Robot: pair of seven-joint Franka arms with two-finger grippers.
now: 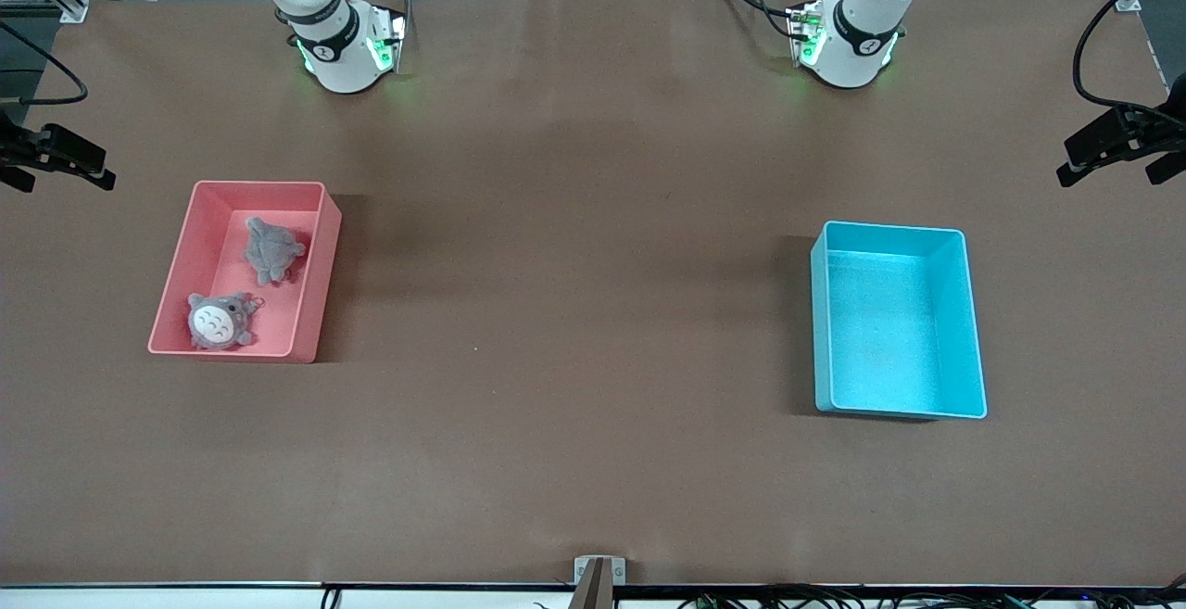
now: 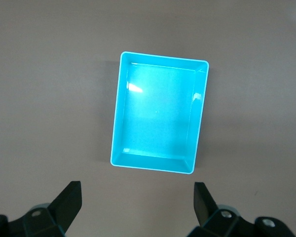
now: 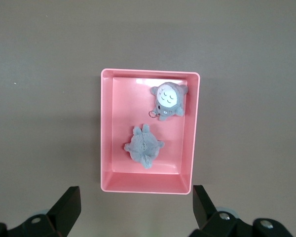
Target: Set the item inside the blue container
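A wide desk [image 1: 593, 461] covered in matt brown sheeting fills the scene, with the two white arm bases standing along its edge farthest from the front camera. Toward the left arm's end sits the light blue rectangular plastic bin [image 1: 968, 331] with upright walls and rounded corners, and nothing lies in it. Well apart from it, toward the right arm's end, sits a pink rectangular plastic bin [image 1: 315, 285] of similar size, which holds both candidate items. One is a small grey plush toy lying back-up [image 1: 271, 249], so that only fur shows; the other is a small grey plush toy with a white belly [image 1: 220, 320], lying nearer the front camera and showing its face and a thin ring at its side. The left tool [image 2: 137, 205] hangs high over the desk just beside the blue bin, its two dark fingers spread wide with nothing between them. The right tool [image 3: 136, 207] hangs likewise just beside the pink bin, jaws wide and empty. Either toy looks light, soft and squashy, unlikely to slip or break, so a firm pinch across the plump middle of the body should hold better than a limb or an ear. The back-up toy lies clear of the walls, which probably makes it the easier pick.
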